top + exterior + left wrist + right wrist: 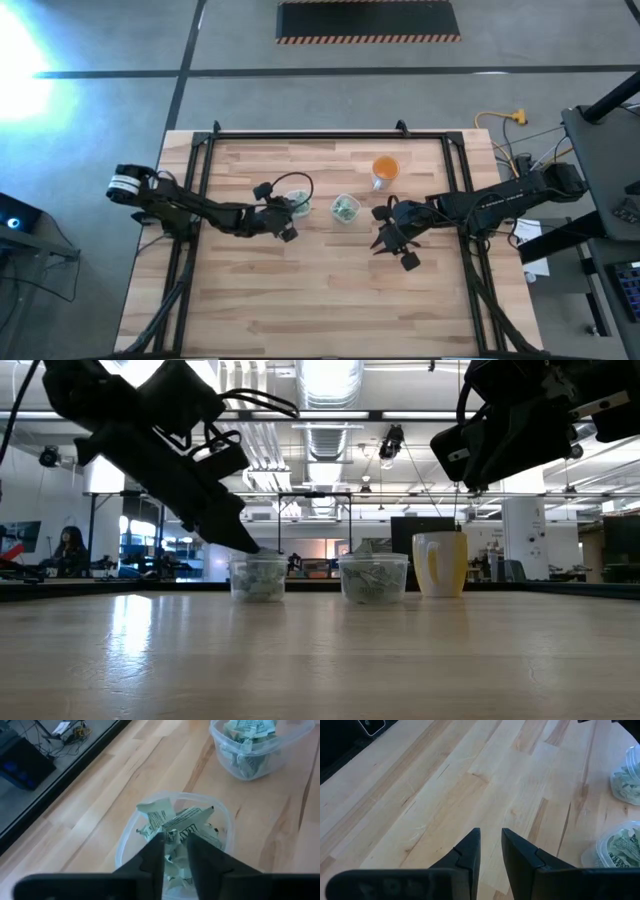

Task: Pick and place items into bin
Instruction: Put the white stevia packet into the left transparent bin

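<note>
Jaws of the left gripper [175, 851], nearly closed, hover just above the left clear plastic cup [131, 837] on the wooden bench [320, 290], over its pale green-and-white wrapper pieces [172, 820]. Beside that cup stands a second clear cup [345, 208] holding more pieces, then an orange cup [385, 170]. Right gripper [490, 847] hovers above bare bench near the second cup, jaws narrowly apart, empty.

the items [172, 827] are small, pale green-and-white printed wrappers, crumpled and piled loosely in two clear plastic cups standing upright near the middle of the wooden table. one heap fills the left cup [297, 207], its pieces jutting up at angles; the other heap [372, 582] sits in the right cup [345, 208], just beside it.
</note>
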Controlling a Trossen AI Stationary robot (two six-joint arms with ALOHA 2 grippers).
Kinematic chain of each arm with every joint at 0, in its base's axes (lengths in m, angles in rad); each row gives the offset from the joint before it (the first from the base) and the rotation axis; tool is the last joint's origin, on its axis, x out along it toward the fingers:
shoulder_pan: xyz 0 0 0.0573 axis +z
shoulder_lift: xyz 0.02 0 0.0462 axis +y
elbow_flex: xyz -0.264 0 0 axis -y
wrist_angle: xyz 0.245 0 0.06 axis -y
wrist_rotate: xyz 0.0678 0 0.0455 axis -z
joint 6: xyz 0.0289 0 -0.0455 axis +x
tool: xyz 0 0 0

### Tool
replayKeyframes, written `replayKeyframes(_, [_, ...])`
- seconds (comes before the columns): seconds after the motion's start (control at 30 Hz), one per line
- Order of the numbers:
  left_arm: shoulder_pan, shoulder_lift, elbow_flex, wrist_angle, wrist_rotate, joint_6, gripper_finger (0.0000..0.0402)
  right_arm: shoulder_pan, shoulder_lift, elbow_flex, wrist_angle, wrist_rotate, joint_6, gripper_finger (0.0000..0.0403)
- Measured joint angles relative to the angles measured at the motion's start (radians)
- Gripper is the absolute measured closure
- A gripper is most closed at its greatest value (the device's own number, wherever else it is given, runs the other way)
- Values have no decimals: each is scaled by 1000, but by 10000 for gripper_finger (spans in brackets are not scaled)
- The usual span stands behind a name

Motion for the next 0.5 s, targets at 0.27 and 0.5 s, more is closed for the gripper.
replayKeyframes(0.27, [-1,-7,21,-1,0,10,286,0,0,0,0,0,2,335])
replayKeyframes(0.5, [3,-35,50,6,-1,63,283,0,0,-7,3,0,0,335])
